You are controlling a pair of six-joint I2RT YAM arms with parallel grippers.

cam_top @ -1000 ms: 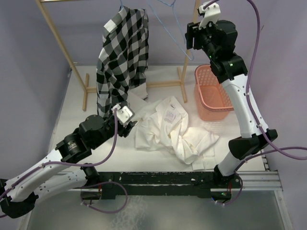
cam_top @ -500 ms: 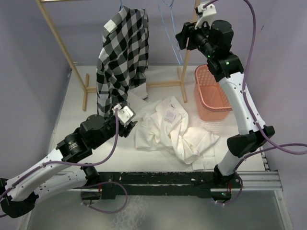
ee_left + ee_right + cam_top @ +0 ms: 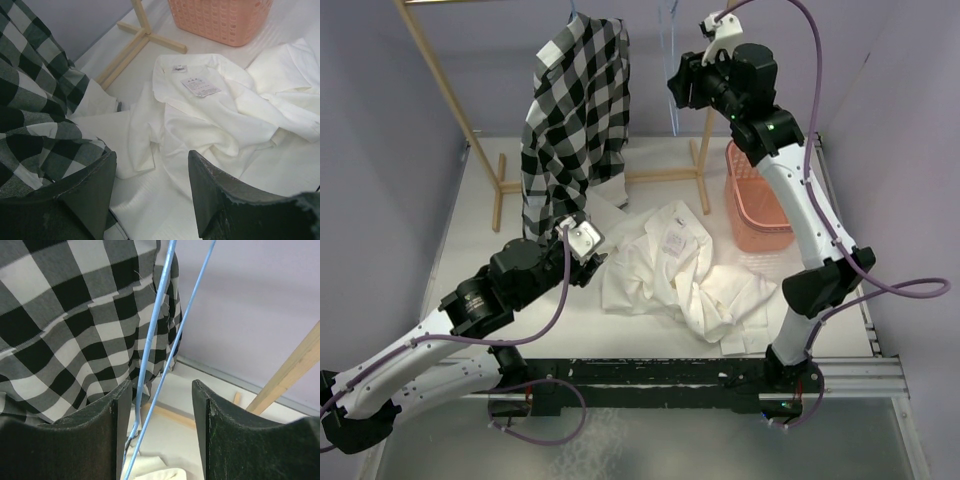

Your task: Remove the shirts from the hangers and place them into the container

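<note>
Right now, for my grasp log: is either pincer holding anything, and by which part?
Nothing is held. The right pincer straddles the empty hanger, jaws apart; the left pincer hangs open above the white shirt.

Our left arm [image 3: 430, 340] lies low across the lower left, left fingers [image 3: 90, 190] spread wide; our right arm [image 3: 798, 200] towers to the upper centre, right fingers [image 3: 222, 440] parted.
</note>
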